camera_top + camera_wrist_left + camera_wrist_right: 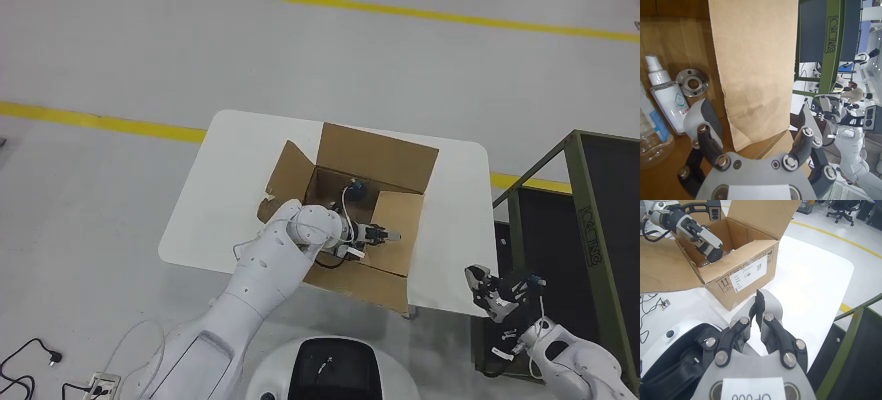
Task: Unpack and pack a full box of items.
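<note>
The open cardboard box (375, 160) stands on the white table (240, 180). My left gripper (388, 236) is at the box's right side and open, with nothing held. In the left wrist view its fingers (706, 113) straddle an inward-folded cardboard flap (753, 56), one inside the box. Inside lie a white spray bottle (668, 98), a round metal flange (692, 83) and a clear plastic bottle (653, 136). My right gripper (758, 300) is shut and empty, off the table's right front corner (492, 290), well away from the box (753, 256).
A green-framed rack (590, 230) stands just right of the table, close beside my right arm (857, 332). The box's flaps, except the right one, spread outward over the table. A power strip and cables (100, 382) lie on the floor at the front left.
</note>
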